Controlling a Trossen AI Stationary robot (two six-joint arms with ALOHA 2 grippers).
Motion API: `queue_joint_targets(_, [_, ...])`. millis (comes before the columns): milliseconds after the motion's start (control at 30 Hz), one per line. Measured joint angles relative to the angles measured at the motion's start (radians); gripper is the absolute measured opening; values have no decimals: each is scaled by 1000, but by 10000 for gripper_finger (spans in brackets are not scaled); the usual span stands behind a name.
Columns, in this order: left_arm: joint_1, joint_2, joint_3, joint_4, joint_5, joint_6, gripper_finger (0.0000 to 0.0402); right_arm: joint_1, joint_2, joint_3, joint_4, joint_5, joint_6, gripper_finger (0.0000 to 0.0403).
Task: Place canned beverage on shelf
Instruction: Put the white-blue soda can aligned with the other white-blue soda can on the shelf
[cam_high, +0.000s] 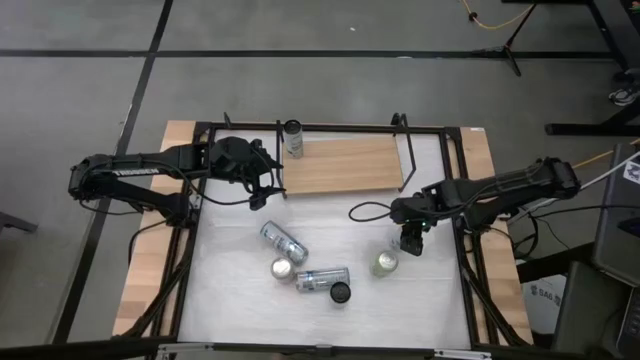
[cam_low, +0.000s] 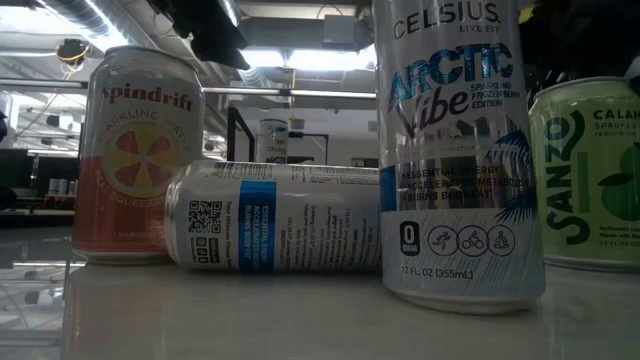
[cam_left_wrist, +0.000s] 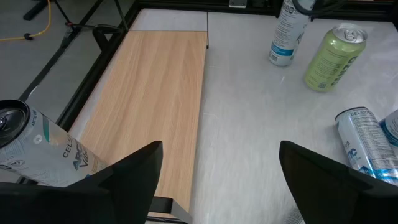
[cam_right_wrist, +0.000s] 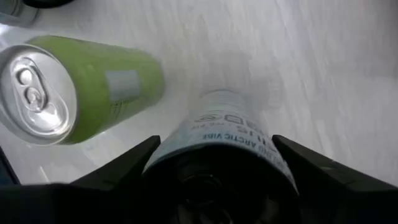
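The shelf (cam_high: 340, 165) is a light-wood board with black wire uprights at the table's far side. One silver can (cam_high: 293, 137) stands on its far left corner and also shows in the left wrist view (cam_left_wrist: 31, 146). My right gripper (cam_high: 410, 243) is closing on an upright Celsius can (cam_right_wrist: 224, 134) right of centre, beside a green can (cam_high: 385, 263). My left gripper (cam_high: 266, 190) is open and empty by the shelf's near left corner. My right gripper has the Celsius can's upper body (cam_right_wrist: 165, 146) between its two fingers, one on each side. The fingers come from above, pointing down. The can is upright, and in the left wrist view its base (cam_left_wrist: 280, 60) looks to be at the tabletop.
More cans stand or lie near the table's front: a Spindrift can (cam_low: 140, 155), two lying silver cans (cam_high: 283, 240) (cam_high: 322, 278), and a second upright Celsius can (cam_low: 455, 150). The shelf board right of the standing can is bare wood (cam_left_wrist: 149, 99).
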Motion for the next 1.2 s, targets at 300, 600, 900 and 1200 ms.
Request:
queue_joint_targets(300, [0,0,0,1,0,1,315,-1,10,61,-9,-10,-2,242])
queue_joint_targets(600, [0,0,0,45,0,1,315,-8,20,216,-12,57,-139,247])
queue_joint_targets(900, [0,0,0,141,0,1,315,-156,200,507,-102,81,-444,250])
queue_joint_targets(1200, [0,0,0,183,0,1,315,-330,462,876,-187,44,-833,251])
